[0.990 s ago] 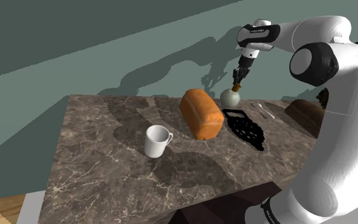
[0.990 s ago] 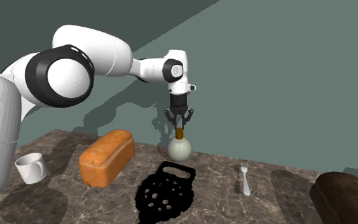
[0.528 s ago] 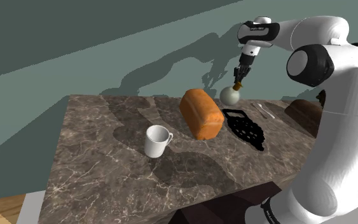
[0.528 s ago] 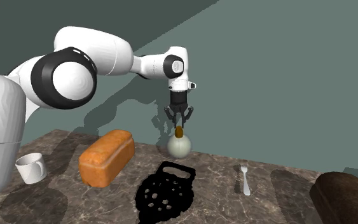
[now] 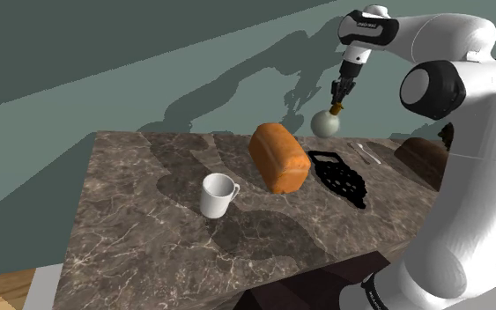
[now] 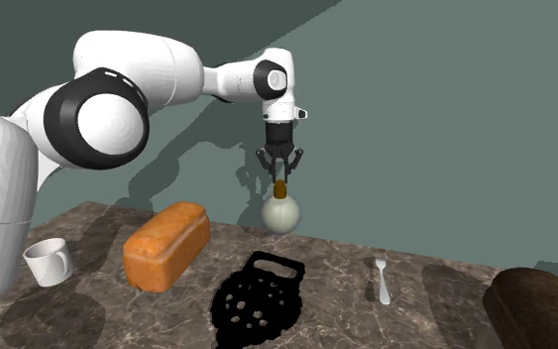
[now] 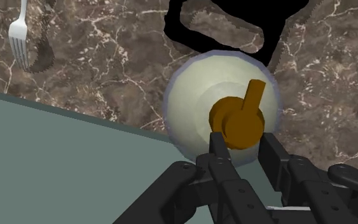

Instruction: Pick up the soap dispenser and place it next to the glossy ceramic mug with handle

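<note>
Soap dispenser [image 5: 327, 123]: a round, pale cream bulb with a brown pump head on top. It is upright with its long axis vertical, and it hangs over the far edge of the table [image 5: 131, 220] in front of the green wall. It looks to be just clear of the surface.
Dispenser from gripper: at 6 o'clock, straight beneath the gripper [image 5: 336, 104].
Gripper: it points down, with its fingers narrowed onto the brown pump head and clasping it from both sides in the wrist view.
Mug [image 5: 217, 195]: white and glossy, standing upright mid-table with its handle toward 3 o'clock. In the shoulder view it is at about 8 o'clock from the dispenser and well apart from it.
Loaf [image 5: 278, 157]: orange-brown, also at 8 o'clock from the dispenser, between it and the mug. The carry likely has to pass over or around it.
Black perforated mat [image 5: 338, 176]: at 6 o'clock from the dispenser, just beside the loaf.
Fork [image 5: 365, 152]: at 4 o'clock from the dispenser, lying flat.
</note>
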